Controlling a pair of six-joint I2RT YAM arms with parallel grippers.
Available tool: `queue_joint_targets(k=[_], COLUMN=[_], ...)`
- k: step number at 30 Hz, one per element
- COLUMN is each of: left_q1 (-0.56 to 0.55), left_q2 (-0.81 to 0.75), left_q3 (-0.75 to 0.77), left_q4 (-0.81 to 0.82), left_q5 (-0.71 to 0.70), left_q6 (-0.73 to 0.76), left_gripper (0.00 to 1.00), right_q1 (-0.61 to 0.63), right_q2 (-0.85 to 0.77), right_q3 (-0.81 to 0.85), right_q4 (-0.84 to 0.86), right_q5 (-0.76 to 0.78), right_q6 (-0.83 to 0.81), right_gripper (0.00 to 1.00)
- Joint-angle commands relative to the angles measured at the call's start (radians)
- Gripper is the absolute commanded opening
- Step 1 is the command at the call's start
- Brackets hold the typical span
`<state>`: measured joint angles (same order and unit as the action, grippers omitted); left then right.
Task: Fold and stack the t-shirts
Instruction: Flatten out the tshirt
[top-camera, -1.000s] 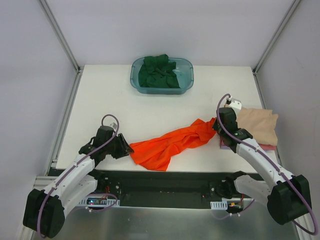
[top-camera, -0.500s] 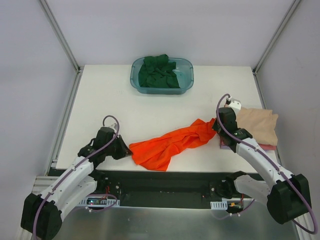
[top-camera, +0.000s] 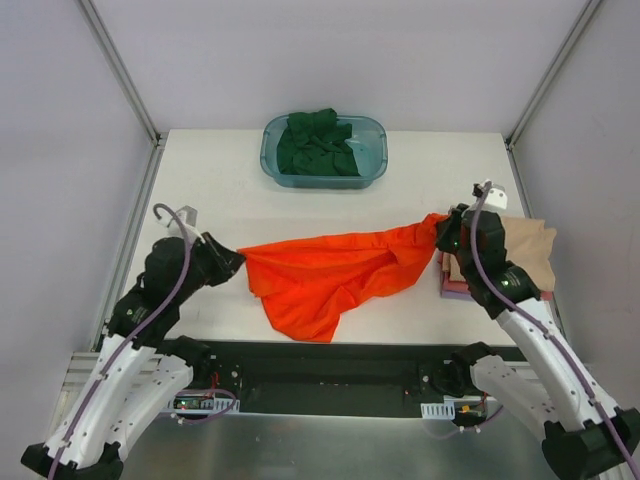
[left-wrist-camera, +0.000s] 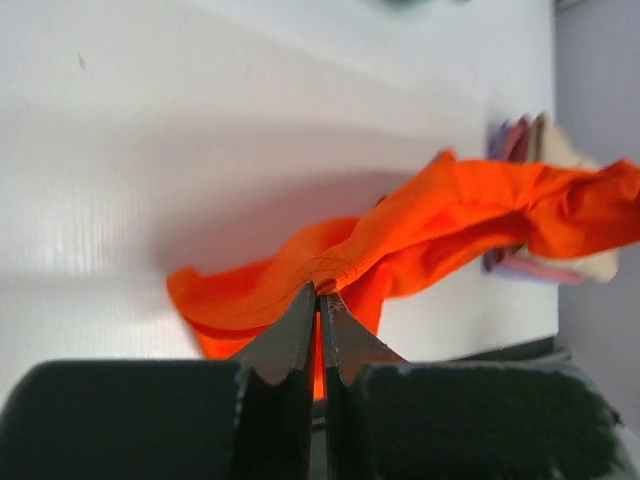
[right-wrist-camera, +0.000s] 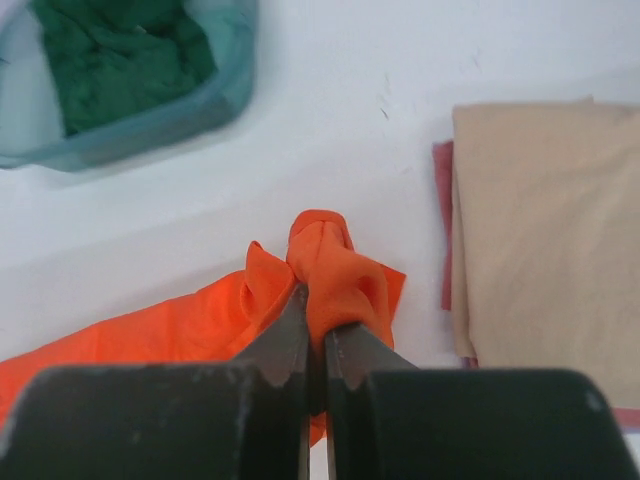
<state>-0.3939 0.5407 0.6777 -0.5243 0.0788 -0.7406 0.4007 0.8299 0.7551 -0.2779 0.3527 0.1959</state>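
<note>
Where the orange-red t-shirt (top-camera: 330, 275) stretched across the near half of the white table (top-camera: 220, 190), each of its ends sat in a claw. Left gripper (left-wrist-camera: 318, 292): fingers pressed together on a pinch of orange cloth at the shirt's left end, with no gap showing between the tips in the wrist view. Right gripper (right-wrist-camera: 312, 295): likewise clamped, on a bunched knot of cloth at the shirt's right end. Between the two holds the upper edge ran nearly straight, rising a little toward the right, and the rest of the cloth sagged below it in loose folds toward the table's near edge. Whether the lowest fold lay on the table or overhung it could not be told from above. A folded beige t-shirt (right-wrist-camera: 540, 220) lay flat just right of the right claw, near the table's right edge. A pink layer (right-wrist-camera: 443, 200) showed along its left side from underneath, with what looked like a purple edge (top-camera: 452, 293) lower still. A teal tub (top-camera: 270, 160) stood at the far middle of the table, well apart from the orange cloth. A dark green t-shirt (top-camera: 318, 143) lay crumpled inside it.
</note>
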Motion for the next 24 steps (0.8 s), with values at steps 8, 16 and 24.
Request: queue_joint_targets(k=[8,16,24], left_q1=[-0.006,-0.006,-0.006], left_q2=[-0.087,-0.016,0.033], left_q3=[0.535,0.916,0.997], left_q4=[-0.022,-0.022,0.007], left_q5=[-0.297,-0.209,-0.247], left_q6=[0.128,0.214,0.256], left_gripper=[0.0,0.0,0.0], right_q1=[-0.003,-0.003,-0.008], right_q2=[-0.256,-0.295,-0.265], right_q3=[0.406,0.716,0.826], right_q4=[-0.21,-0.244,-0.233], right_q5=[-0.279,-0.539,-0.565], right_q6=[0.029,0.137,0.178], right_gripper=[0.01,0.01,0.01])
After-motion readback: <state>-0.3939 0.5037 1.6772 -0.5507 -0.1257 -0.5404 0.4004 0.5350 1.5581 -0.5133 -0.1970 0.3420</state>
